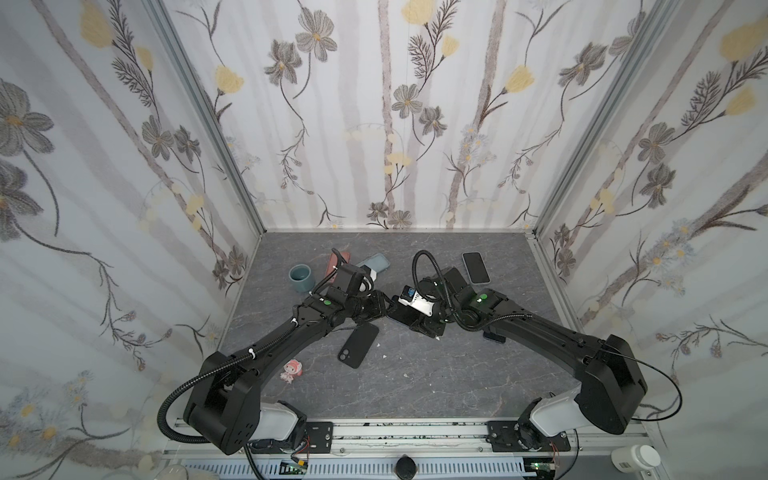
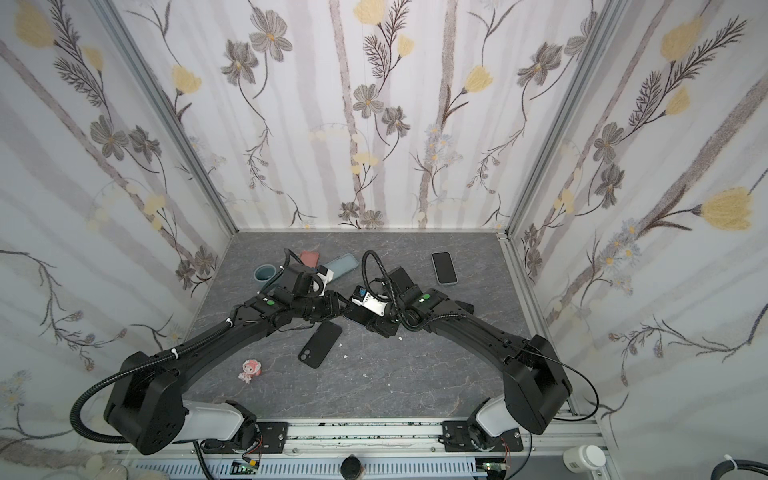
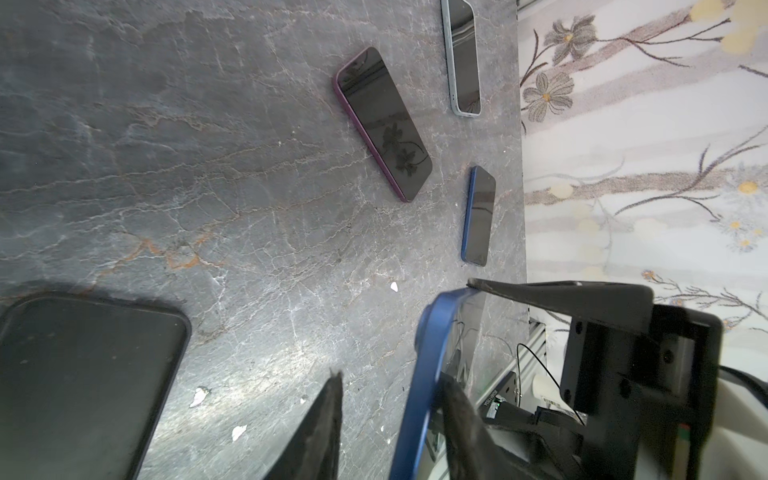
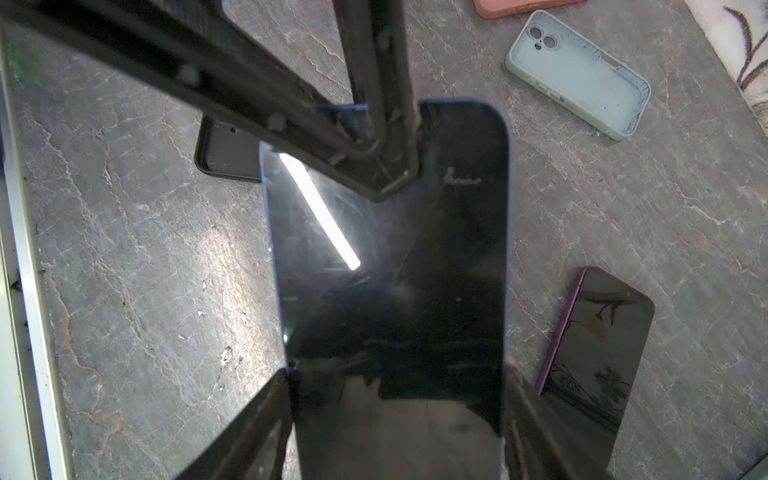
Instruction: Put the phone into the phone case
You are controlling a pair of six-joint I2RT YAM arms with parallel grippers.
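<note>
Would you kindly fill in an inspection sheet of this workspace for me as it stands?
Surface: grey stone-look table, a few white crumbs.
Job's things: blue phone held above the table, screen dark; empty black case flat on the table.
Clutter: pale blue case, pink case, purple phone, spare blue phone, pale-rimmed phone, cup, pink figurine.
Grippers: right pincer shut on the blue phone's long sides; left pincer straddles its far end, gap showing on one side.
Cables: black hoses along both arms; no snag seen.
Surroundings: flowered walls on three sides, metal rail in front, white bottle beyond it.
</note>
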